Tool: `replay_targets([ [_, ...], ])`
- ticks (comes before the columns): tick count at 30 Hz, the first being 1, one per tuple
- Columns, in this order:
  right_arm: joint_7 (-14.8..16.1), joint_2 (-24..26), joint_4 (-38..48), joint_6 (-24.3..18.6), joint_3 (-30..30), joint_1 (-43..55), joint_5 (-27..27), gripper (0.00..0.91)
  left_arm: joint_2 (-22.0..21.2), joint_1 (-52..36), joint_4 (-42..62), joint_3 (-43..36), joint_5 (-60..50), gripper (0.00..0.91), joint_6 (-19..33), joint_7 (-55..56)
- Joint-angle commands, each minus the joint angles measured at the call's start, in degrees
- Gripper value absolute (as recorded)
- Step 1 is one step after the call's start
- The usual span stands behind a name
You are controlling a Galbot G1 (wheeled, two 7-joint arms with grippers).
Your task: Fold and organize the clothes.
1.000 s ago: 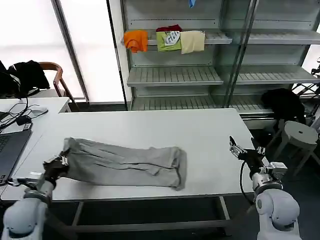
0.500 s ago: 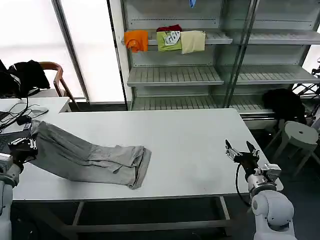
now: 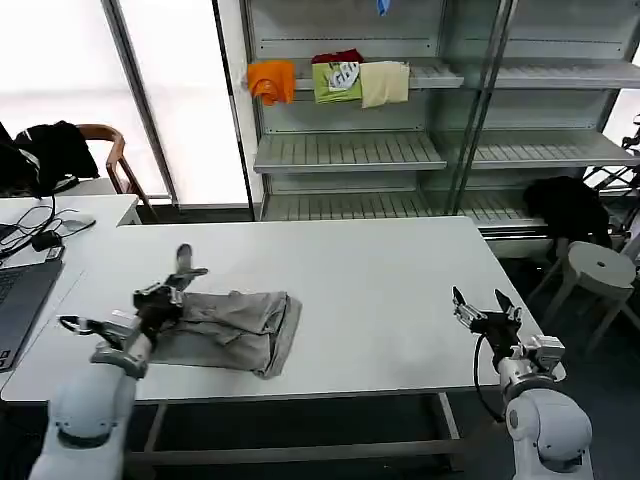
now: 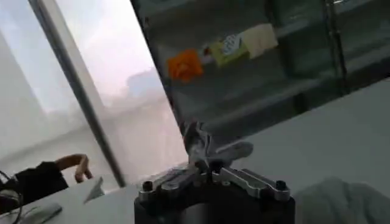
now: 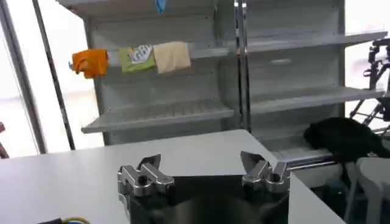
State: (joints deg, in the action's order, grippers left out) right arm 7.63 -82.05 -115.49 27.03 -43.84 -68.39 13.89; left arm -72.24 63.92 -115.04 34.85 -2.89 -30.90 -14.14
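A grey shirt [image 3: 232,325] lies crumpled on the white bench [image 3: 380,280], toward its left front part; the left tool [image 3: 178,276] hovers just above the shirt's left end, fingers spread, holding nothing; the right tool [image 3: 482,308] waits near the bench's right front edge, fingers wide apart and empty.

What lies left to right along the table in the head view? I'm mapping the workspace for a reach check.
Laptop → left gripper → folded grey shirt → bare table → right gripper, open at the right edge.
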Motion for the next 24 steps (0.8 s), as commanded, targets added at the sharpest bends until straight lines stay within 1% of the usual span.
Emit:
replay_targets([
  [1,3.07,-0.25,-0.69,-1.47,-0.48,-1.24,-0.62,0.907,-5.41,0.20,1.06,-14.21,-2.41,0.020,-2.31,3.63],
  [2,4.08,-0.34,-0.79,-2.57,-0.48,-1.46,-1.60,0.907,-5.82,0.07,1.66,-14.58,-2.50,0.010,-2.31,4.17],
  [3,4.57,-0.35,-0.89,-2.88,-0.40,-1.57,-2.00,0.907,-5.85,-0.08,1.73,-14.73,-2.63,0.020,-2.32,4.27],
  [4,5.12,-0.37,-1.09,-3.30,-0.28,-1.80,-2.58,0.907,-5.99,-0.23,2.30,-14.94,-2.83,0.010,-2.31,4.37],
  [6,5.61,-0.48,-1.18,-3.83,-0.07,-1.99,-3.34,0.907,-6.13,-0.48,3.06,-15.18,-3.15,0.020,-2.31,4.49],
  [10,5.47,-0.79,-0.94,-4.22,0.19,-1.98,-3.71,0.907,-6.20,-0.63,4.35,-15.38,-3.88,0.020,-2.28,4.14],
  [18,4.15,-0.59,0.32,-3.51,0.13,-1.19,-3.72,0.907,-6.30,0.58,4.49,-16.10,-4.14,0.030,-2.23,3.01],
  [19,4.01,-0.58,0.41,-3.44,0.16,-1.13,-3.72,0.907,-6.36,0.60,4.51,-16.17,-4.20,0.252,-2.22,3.07],
  [20,3.94,-0.62,0.64,-3.33,0.21,-1.05,-3.71,0.907,-6.46,0.60,4.63,-16.29,-4.47,0.907,-2.21,3.22],
  [24,4.04,-0.68,0.95,-3.36,0.32,-0.98,-3.70,0.907,-6.79,0.43,5.44,-16.51,-4.65,0.907,-2.19,3.64],
])
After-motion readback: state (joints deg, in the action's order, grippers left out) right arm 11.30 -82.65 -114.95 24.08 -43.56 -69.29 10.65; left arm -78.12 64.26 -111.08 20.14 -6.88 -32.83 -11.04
